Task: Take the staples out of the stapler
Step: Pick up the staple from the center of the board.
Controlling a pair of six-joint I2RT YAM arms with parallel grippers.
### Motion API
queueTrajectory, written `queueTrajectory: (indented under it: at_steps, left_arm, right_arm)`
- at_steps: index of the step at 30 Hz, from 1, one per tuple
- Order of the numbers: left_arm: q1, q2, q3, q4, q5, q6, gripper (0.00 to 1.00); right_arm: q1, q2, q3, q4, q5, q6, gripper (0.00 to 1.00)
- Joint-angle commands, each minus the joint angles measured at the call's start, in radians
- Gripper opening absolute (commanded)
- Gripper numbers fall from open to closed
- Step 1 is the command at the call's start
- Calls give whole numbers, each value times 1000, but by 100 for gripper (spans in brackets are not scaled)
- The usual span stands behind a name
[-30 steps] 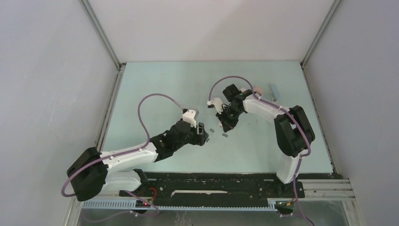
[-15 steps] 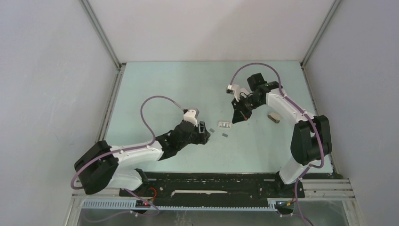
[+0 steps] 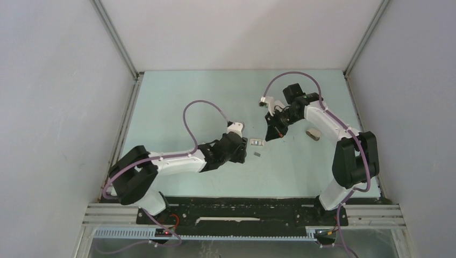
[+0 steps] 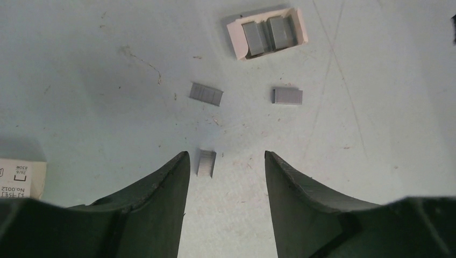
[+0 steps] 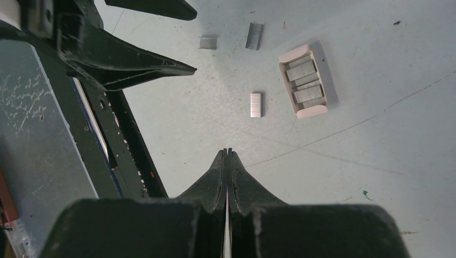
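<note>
Three loose staple strips lie on the pale green table: one (image 4: 206, 162) sits between the fingers of my left gripper (image 4: 226, 156), close to the left finger, and two (image 4: 206, 94) (image 4: 287, 96) lie further out. My left gripper (image 3: 243, 152) is open and low over them. A small pinkish tray (image 4: 267, 33) holds more staples and also shows in the top view (image 3: 257, 143). My right gripper (image 5: 227, 153) is shut and empty, hovering near the tray (image 5: 304, 80) in the top view (image 3: 270, 134). A small beige stapler (image 3: 312, 134) lies apart on the right.
A white labelled box (image 4: 19, 177) lies just left of my left gripper. My left gripper's dark fingers (image 5: 134, 64) fill the upper left of the right wrist view. The enclosure walls stand along the table's left, right and far edges.
My left arm has reached forward and right until its open jaws stand over the loose staples. My right arm rose and moved slightly back and right a second ago and has since held still.
</note>
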Motion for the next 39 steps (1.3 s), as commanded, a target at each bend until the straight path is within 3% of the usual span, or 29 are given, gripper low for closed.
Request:
queueTrajectory:
  at_steps: [1,21,24,39]
  left_arm:
    - [-20,43,83,-105,-45,59,58]
    - [-24,121,130,-158,-23,101,51]
    - [-25,134,142,-165,-24,103,38]
    - [-24,184,178,-186,-41,103,37]
  right_arm:
    - [-5,-24,16,-12,-19,-15,1]
    - [-6,2,18,-14,-16,-20,1]
    - [-5,5,18,-16,-15,-22,1]
    - [-5,7,18,-20,-18,-24,1]
